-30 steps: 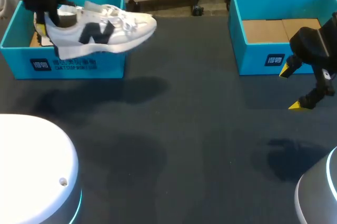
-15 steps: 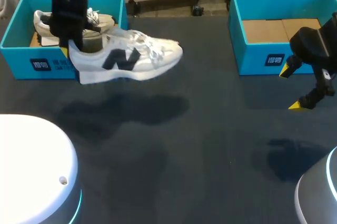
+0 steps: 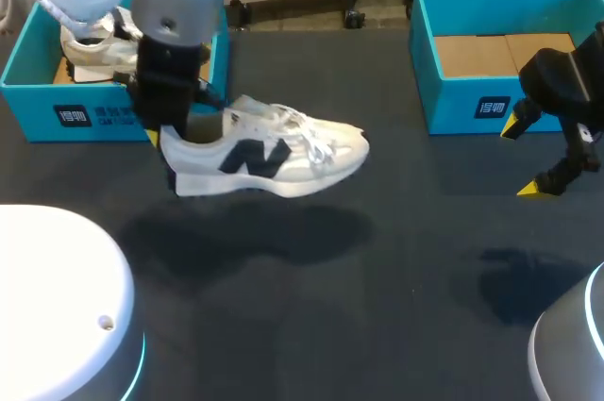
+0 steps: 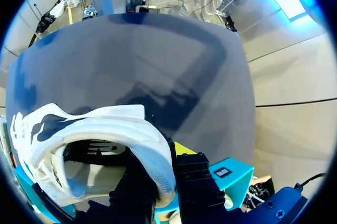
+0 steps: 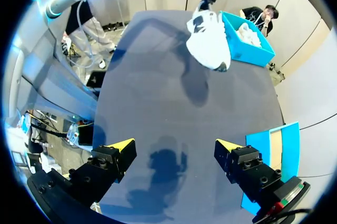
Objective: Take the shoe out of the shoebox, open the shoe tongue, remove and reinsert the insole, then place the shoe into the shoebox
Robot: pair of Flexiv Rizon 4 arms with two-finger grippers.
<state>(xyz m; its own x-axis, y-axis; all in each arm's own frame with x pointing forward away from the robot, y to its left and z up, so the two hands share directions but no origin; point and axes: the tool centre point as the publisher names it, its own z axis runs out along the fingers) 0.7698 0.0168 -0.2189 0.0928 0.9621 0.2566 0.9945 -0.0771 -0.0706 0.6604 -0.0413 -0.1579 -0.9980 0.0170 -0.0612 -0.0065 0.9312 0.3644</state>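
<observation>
My left gripper (image 4: 167, 174) is clamped on the heel collar of the white shoe (image 3: 283, 151), holding it clear above the dark table (image 3: 377, 269). Open tabletop lies beyond the toe, and the blue shoebox (image 3: 57, 118) sits just behind my hand. My right gripper (image 3: 526, 158), fingers apart, hovers beside the other blue box (image 3: 453, 104).

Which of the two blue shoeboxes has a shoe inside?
The blue cardboard shoebox at the far left, behind the left pincer: a white sneaker lies in it. The right blue shoebox shows only brown cardboard.
</observation>
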